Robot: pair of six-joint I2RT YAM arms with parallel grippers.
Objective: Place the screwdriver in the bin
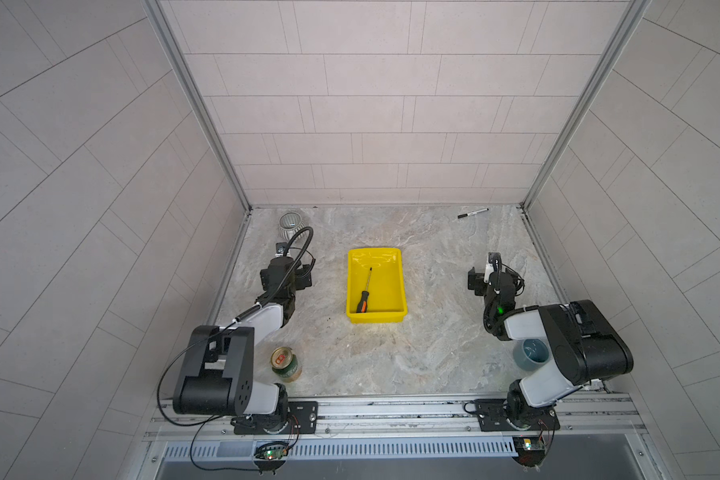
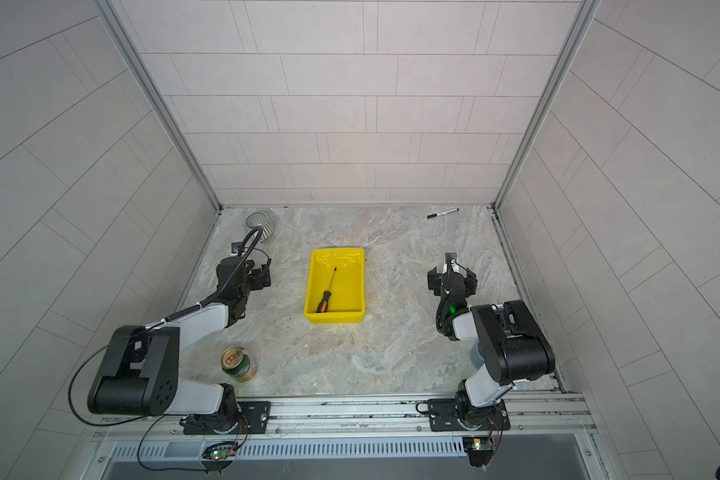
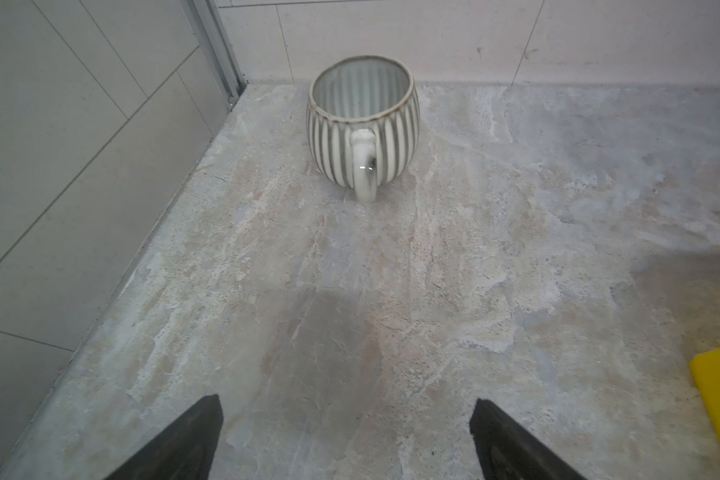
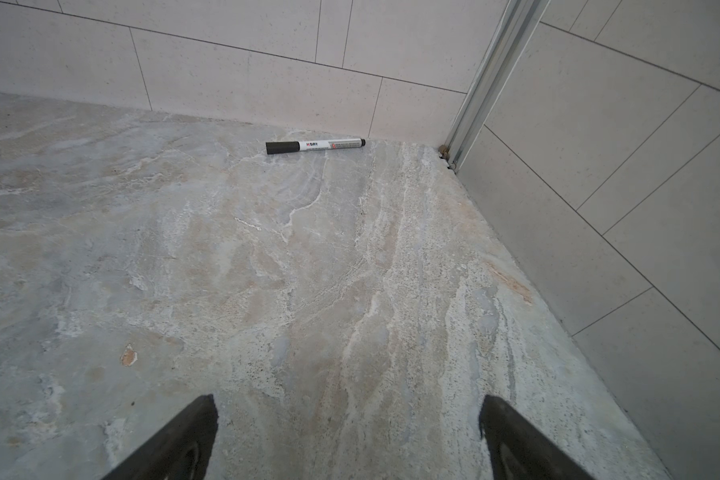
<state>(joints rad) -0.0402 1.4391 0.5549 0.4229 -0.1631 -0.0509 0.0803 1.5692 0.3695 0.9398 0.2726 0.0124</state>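
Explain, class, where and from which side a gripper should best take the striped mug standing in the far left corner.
Probably across the striped mug rim and wall, coming from above: it stands upright, mouth open upward. Its handle faces the open left gripper, so a low frontal approach could also pinch that handle.

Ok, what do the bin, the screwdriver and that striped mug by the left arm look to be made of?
The bin looks like glossy yellow plastic: its inside throws bright reflections. The screwdriver lying in it has a black handle with an orange band, probably plastic or rubber, and a thin dark shaft that looks metal. The striped mug seems glazed ceramic, with a shiny handle and a darker, uneven rim.
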